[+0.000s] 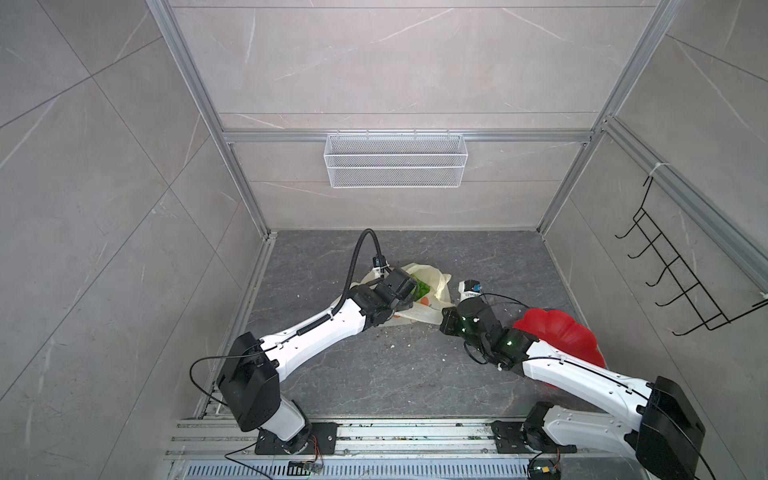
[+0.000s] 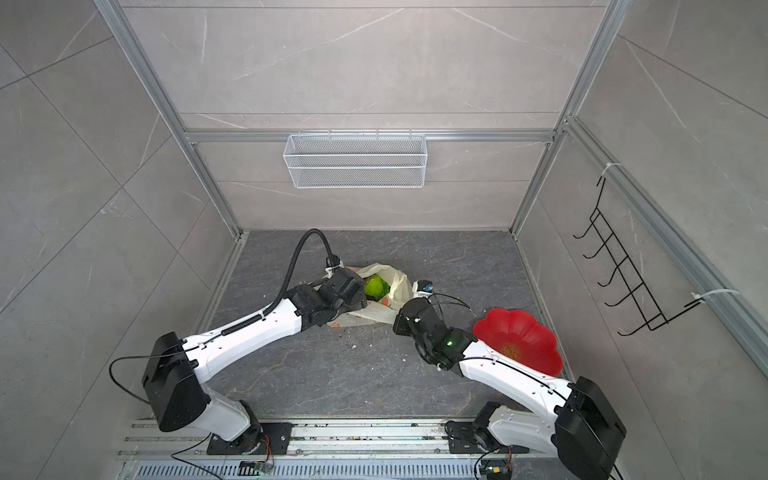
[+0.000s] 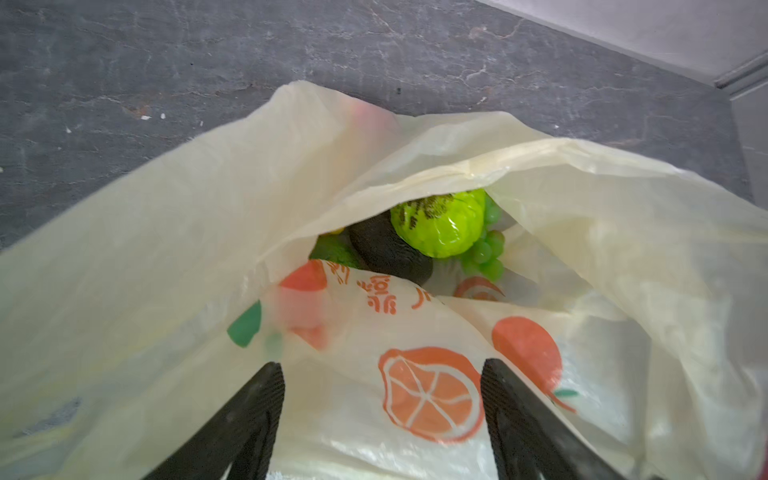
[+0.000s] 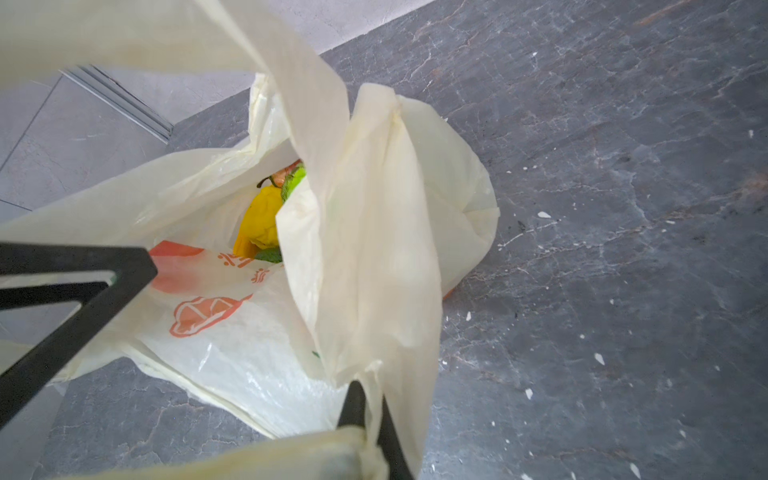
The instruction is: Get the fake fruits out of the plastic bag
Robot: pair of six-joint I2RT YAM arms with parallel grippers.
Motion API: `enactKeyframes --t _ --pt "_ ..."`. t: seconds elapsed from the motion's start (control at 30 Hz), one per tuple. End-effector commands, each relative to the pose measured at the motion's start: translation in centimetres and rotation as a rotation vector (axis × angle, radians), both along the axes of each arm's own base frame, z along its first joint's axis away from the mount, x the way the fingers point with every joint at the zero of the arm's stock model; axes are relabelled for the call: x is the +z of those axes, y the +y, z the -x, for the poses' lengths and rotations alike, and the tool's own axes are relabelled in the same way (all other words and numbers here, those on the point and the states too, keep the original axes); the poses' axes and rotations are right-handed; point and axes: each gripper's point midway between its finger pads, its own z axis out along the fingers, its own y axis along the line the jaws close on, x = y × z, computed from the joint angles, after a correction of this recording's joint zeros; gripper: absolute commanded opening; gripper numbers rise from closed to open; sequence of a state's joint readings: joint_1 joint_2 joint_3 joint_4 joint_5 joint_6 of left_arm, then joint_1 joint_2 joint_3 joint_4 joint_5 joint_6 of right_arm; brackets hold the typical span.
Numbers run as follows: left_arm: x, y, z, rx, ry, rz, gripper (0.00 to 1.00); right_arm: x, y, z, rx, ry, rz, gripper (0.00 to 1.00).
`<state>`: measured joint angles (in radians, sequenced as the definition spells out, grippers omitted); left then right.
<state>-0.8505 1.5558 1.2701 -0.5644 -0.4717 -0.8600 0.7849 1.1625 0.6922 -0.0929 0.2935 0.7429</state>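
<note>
Near mid-floor in both top views, a little toward 12 o'clock: the plastic bag (image 1: 434, 282), slumped with its mouth agape. Inside it, the fake fruits that show: a bumpy green fruit (image 3: 440, 226), a dark avocado (image 3: 386, 253) at its 8 o'clock, a green grape bunch (image 3: 486, 253) at its 4 o'clock, and (from the right wrist view) something yellow (image 4: 259, 220) deeper in. No fruit visible outside the bag, none in the red plate (image 2: 519, 340) off at the bag's 4 o'clock. Judged barely begun.

Holds a loop handle pinched in the right gripper (image 4: 363, 399), jaws closed on the film, lifting that lip from the bag's 4 o'clock side. Poises the left gripper (image 3: 382, 365) at the mouth from 8 o'clock, jaws spread wide and empty, just over the printed lower lip.

Could trap that printed film between the pads instead of fruit, lying as it does right under the open jaws. Could squirt the glossy green fruit sideways if pinched off-centre, sending it deeper. Could drag the whole light bag along should film come up with the grab. Could lose the opening if the thin handle slips from the closed jaws and the upper film sags over the fruit
</note>
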Motion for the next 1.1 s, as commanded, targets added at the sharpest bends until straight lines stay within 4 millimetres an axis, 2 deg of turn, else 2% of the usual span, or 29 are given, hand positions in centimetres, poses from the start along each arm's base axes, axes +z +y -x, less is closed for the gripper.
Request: enactKeyframes --t 0.0,0.17,0.47,0.63,0.77,0.83,0.97,1.07 --pt "0.4 1.9 -0.9 0.072 -0.015 -0.035 0.81 -0.6 -1.0 0.4 -0.018 -0.008 0.038 0.0" --pt "-1.8 3.1 -1.9 0.101 0.027 -0.02 0.83 -1.6 -2.0 0.8 -0.041 0.008 0.064 0.0" --pt "-5.1 1.8 -3.4 0.059 0.11 0.025 0.86 -2.4 -2.0 1.4 -0.033 0.027 0.052 0.0" --pt "-6.2 2.4 -4.6 0.073 0.13 0.01 0.85 -3.0 -3.0 1.8 -0.063 0.045 0.076 0.0" --pt "-7.1 3.8 -5.3 0.092 0.129 0.029 0.68 -3.1 -5.0 2.1 -0.12 0.046 0.103 0.0" --pt "-7.3 4.3 -5.5 0.085 0.121 0.035 0.57 -3.3 -5.9 1.9 -0.139 0.06 0.084 0.0" --pt "-7.3 4.7 -5.5 0.044 0.105 0.057 0.29 -2.9 -6.1 1.2 -0.138 0.081 0.025 0.0" --pt "-6.8 5.6 -5.1 0.034 0.074 0.058 0.19 -3.1 -6.3 0.5 -0.152 0.121 -0.013 0.0"
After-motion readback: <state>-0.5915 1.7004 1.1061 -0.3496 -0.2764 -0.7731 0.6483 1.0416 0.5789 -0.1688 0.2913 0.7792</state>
